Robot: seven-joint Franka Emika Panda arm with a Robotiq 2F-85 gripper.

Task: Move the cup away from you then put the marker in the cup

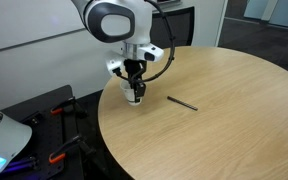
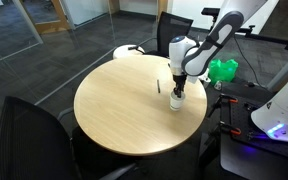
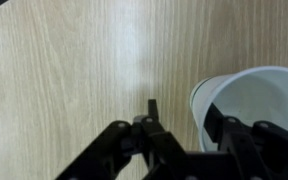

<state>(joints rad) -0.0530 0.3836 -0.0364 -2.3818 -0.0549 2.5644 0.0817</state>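
Observation:
The white cup (image 3: pixel 254 100) stands upright on the round wooden table (image 1: pixel 224 130), near its edge, and shows in both exterior views (image 1: pixel 135 98) (image 2: pixel 176 102). My gripper (image 3: pixel 182 112) is directly over the cup (image 1: pixel 134 88) (image 2: pixel 177 90). It straddles the cup's wall, one finger inside the cup and one outside. A gap shows between the outer finger and the wall, so it is open. The dark marker (image 1: pixel 182 102) lies flat on the table a short way from the cup, also in an exterior view (image 2: pixel 157 86). It is out of the wrist view.
The table edge runs close beside the cup (image 1: pixel 109 100). Black chairs stand around the table (image 2: pixel 24 135) (image 2: pixel 169 28). A green object (image 2: pixel 222 70) and equipment sit beyond the robot base. A white object (image 2: pixel 127 50) rests at the table's far edge.

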